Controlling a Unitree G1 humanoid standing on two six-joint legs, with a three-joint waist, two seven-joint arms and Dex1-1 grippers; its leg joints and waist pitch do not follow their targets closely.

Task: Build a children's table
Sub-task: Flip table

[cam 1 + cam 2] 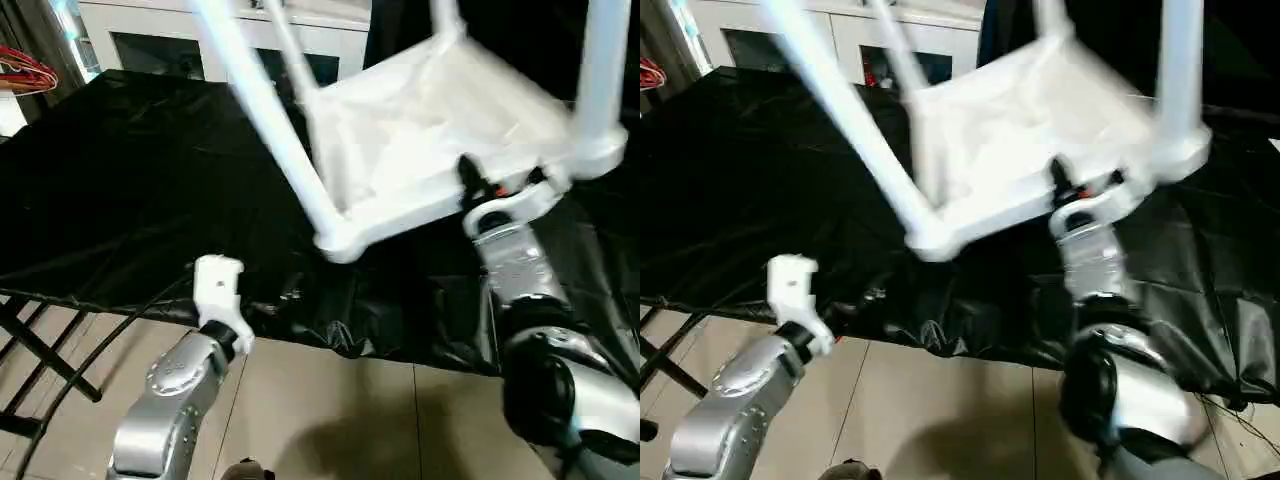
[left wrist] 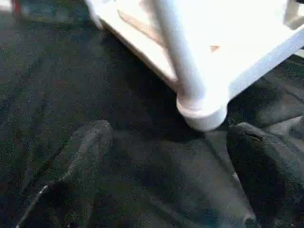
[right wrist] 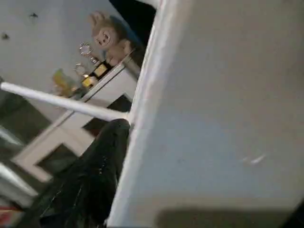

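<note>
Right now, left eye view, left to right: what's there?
Red cables at the edge → left gripper → near table leg → tabletop → right gripper clamped on the tabletop's rim → right corner leg.

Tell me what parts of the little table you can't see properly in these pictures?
- Legs: their far ends are cut off by the top edge of both eye views.
- Tabletop: motion blur hides the ribs on its underside.
- Right claw: in the eye views it sits at the tabletop's rim; in the right wrist view the white edge covers one finger.
</note>
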